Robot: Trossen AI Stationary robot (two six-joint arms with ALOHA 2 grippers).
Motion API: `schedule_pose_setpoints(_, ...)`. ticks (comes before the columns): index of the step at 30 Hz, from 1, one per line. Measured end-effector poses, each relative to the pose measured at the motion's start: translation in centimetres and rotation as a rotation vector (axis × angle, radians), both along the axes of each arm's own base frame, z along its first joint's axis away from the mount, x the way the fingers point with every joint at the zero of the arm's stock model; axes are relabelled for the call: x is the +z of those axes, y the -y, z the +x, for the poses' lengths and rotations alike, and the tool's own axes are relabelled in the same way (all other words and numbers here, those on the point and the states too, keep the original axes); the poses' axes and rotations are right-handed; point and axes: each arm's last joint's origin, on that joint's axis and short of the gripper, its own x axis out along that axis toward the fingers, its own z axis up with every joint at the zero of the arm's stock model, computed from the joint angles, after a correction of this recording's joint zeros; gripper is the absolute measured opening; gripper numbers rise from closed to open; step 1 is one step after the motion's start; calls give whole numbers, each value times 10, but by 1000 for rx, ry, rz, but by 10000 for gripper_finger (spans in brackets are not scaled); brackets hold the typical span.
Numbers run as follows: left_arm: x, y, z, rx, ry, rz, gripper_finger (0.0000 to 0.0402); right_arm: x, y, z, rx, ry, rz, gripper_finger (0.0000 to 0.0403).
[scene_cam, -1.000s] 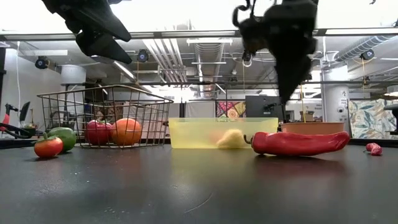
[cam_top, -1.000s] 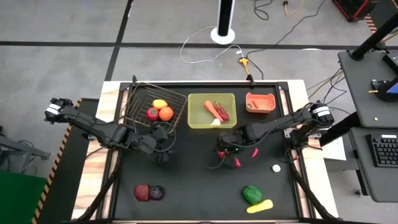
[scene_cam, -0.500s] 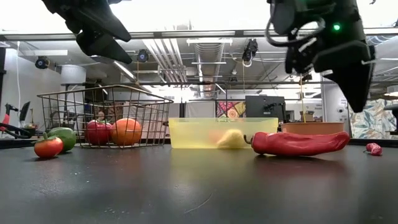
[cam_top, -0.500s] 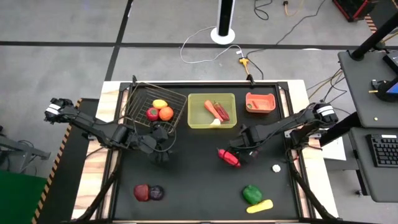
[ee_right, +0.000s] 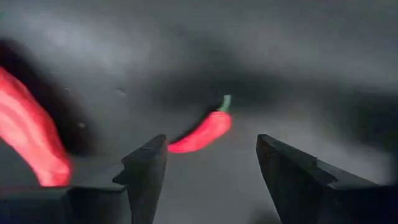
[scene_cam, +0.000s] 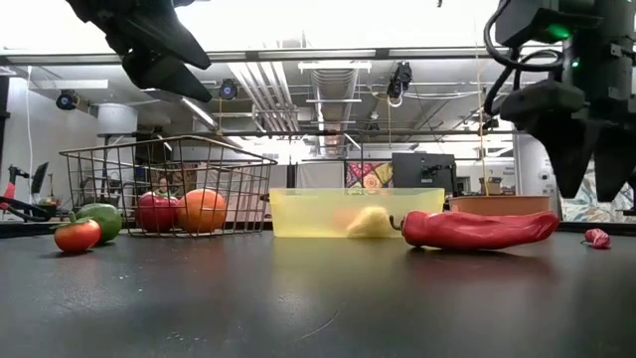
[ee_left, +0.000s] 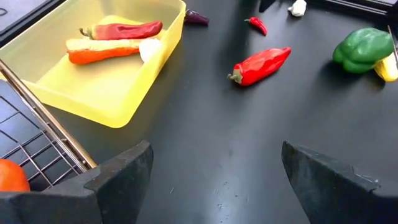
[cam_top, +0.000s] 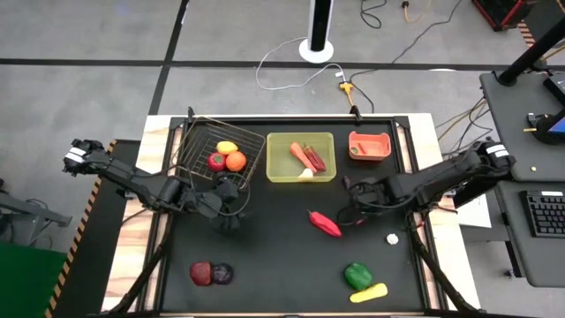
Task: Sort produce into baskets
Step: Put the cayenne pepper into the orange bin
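Chili time

Right tool [ee_right: 208, 171] is hanging with fingers spread and empty, and the small red chili [ee_right: 202, 132] is lying on the counter [cam_top: 274, 256] just ahead of it. Going straight down over the middle looks best. Only the wrist view is showing this lineup. Left tool [ee_left: 211, 180] is waiting spread.

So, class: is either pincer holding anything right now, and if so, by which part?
Nothing is held. The right pincer stands open above the small red chili; the left pincer hangs open and empty near the wire basket.
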Motion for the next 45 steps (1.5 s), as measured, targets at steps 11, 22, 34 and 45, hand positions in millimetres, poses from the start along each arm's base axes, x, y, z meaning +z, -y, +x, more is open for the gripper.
schedule_pose_setpoints(11, 0, -1, 0, -5, -1, 46, 336, -24, -9, 6, 0, -39, 45, 233)
schedule_pose_setpoints(22, 0, -1, 0, -6, -1, 47, 336, -45, -12, 15, 17, -111, 25, 230)
schedule_pose_setpoints(34, 0, -1, 0, 12, 3, 63, 336, -45, -12, 17, 21, -94, 29, 131)
schedule_pose_setpoints(45, 0, -1, 0, 13, 3, 62, 336, -44, -12, 16, 49, -94, 26, 51)
